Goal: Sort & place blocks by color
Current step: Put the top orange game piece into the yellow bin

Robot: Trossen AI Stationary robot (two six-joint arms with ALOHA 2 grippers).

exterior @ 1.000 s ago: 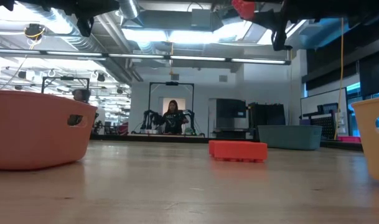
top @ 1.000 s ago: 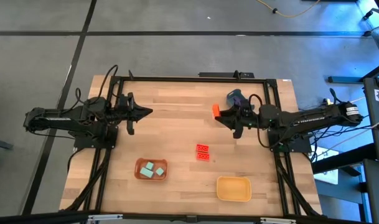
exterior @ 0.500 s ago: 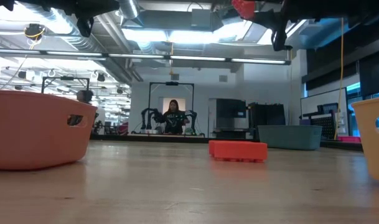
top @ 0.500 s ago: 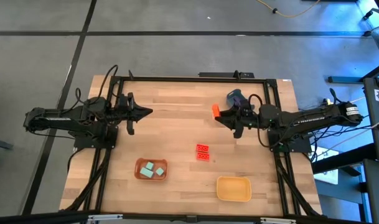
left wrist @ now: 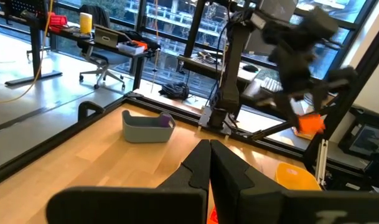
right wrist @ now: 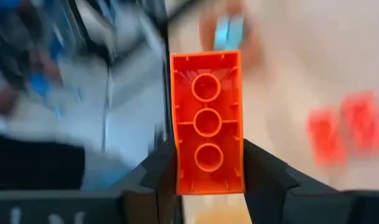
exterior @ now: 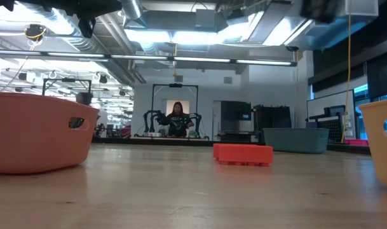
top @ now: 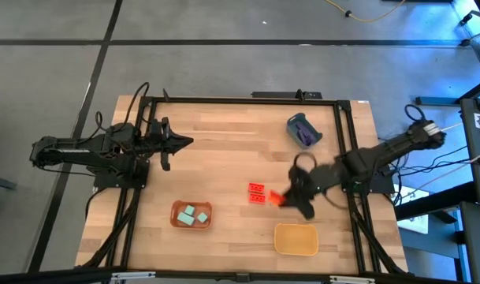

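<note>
The right claw (top: 280,198) grips an orange block (right wrist: 208,122) above the table, just beside two red blocks (top: 257,192) and near the yellow tray (top: 295,239). Left claw (top: 186,142) waits closed. A hasty release could scatter the pair.

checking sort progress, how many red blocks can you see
2. Two red blocks lie side by side mid-table. An orange block is gripped in the right hand, above the table between that pair and the yellow tray. None look hidden.
</note>
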